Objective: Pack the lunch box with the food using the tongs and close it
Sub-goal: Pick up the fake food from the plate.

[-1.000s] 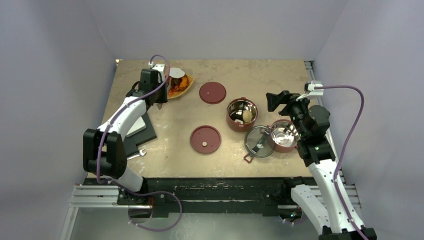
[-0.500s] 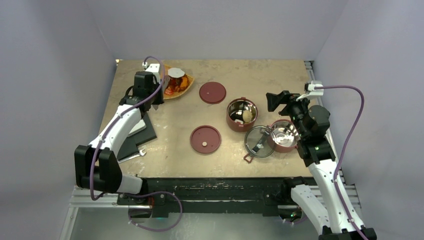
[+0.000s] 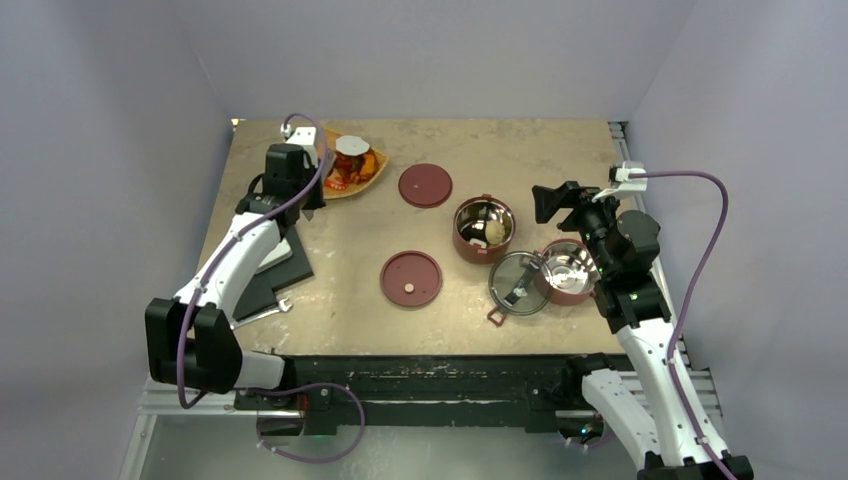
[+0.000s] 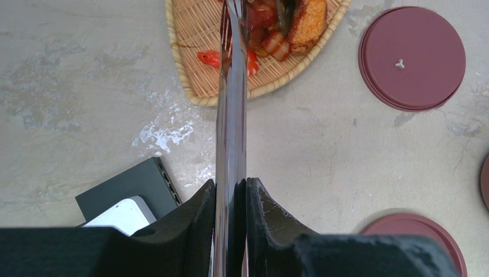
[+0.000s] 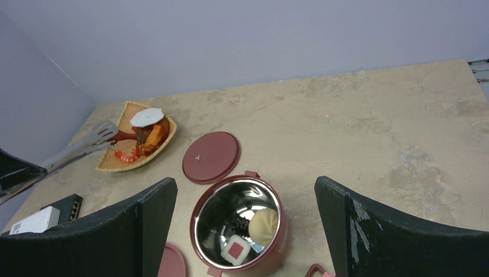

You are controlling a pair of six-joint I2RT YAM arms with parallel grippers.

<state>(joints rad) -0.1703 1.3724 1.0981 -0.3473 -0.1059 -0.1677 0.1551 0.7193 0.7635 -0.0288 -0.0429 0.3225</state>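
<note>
Left gripper (image 4: 230,193): jaws pinching the tongs (image 4: 230,115) near their joined end, arms squeezed almost together, probably to clamp a piece. The tongs reach over the woven tray (image 4: 193,34) into the food (image 4: 300,23). The left wrist view crops the tips, so a catch is unconfirmed; the right wrist view shows them side-on at the pile.

Right gripper (image 5: 245,184): spread wide, empty, above one lunch box (image 5: 279,242) bowl holding a few pieces.

Overhead only: second bowl (image 3: 565,296). Disc lids (image 3: 425,185) off.
</note>
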